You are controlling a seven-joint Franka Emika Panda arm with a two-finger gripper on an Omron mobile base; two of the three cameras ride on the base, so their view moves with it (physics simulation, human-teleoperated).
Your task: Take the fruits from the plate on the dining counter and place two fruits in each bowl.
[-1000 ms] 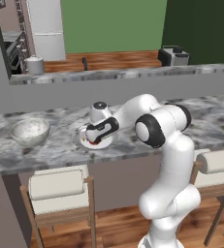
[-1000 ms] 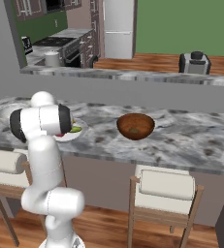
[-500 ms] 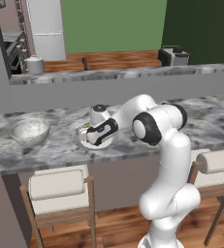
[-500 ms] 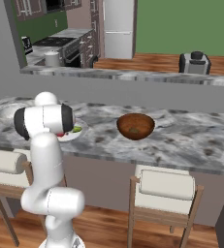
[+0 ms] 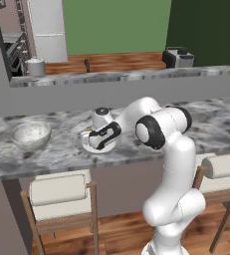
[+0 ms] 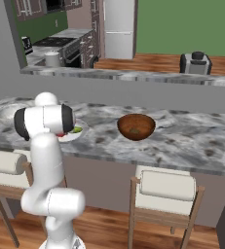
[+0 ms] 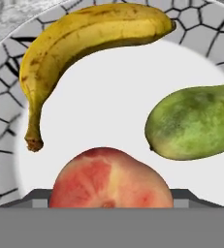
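Left base view: the round flat pale plate lies on the grey-and-white marbled dining counter, right of the pale speckled bowl. The dark two-finger gripper hangs low over the plate; its opening cannot be told.

Right base view: the dark brown bowl sits right of the plate.

Hand view: on the plate lie a curved yellow banana, an oblong green fruit and a round red fruit, apart from one another.
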